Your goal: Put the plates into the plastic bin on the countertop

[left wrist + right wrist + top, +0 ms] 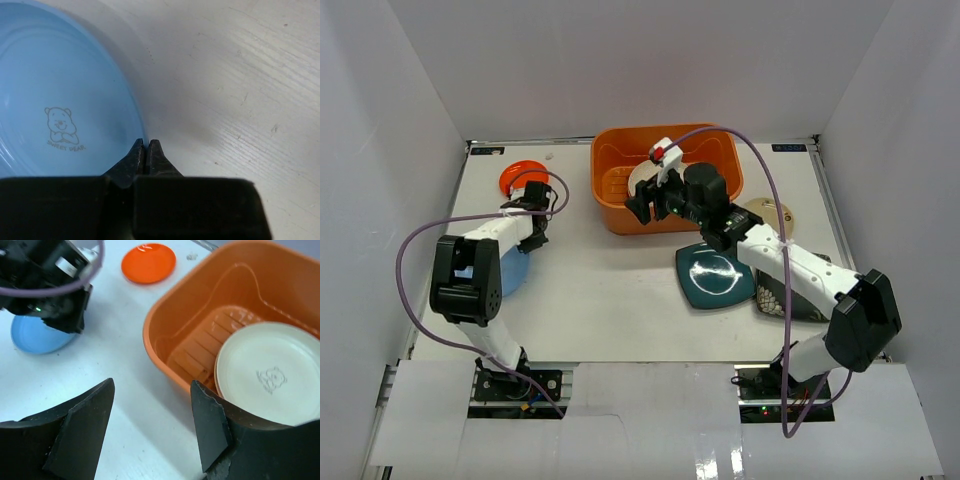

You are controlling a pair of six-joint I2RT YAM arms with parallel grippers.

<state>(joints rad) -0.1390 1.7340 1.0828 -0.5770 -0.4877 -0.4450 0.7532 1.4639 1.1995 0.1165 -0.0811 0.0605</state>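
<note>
The orange plastic bin (725, 155) stands at the back of the white countertop (610, 290) and holds a cream plate (644, 181), which leans on the ribbed bottom in the right wrist view (270, 370). My right gripper (640, 208) is open and empty over the bin's near left corner (160, 355). My left gripper (145, 143) is shut on the rim of the light blue plate (60, 100), which lies at the left (512, 272). An orange-red plate (523, 177) lies behind it. No pink or yellow plate is in view.
A square teal plate (715, 276) lies right of centre. A black flowered plate (792, 298) sits under my right arm, and a small beige patterned plate (772, 212) lies beside the bin. White walls enclose the countertop on three sides. Purple cables loop over both arms.
</note>
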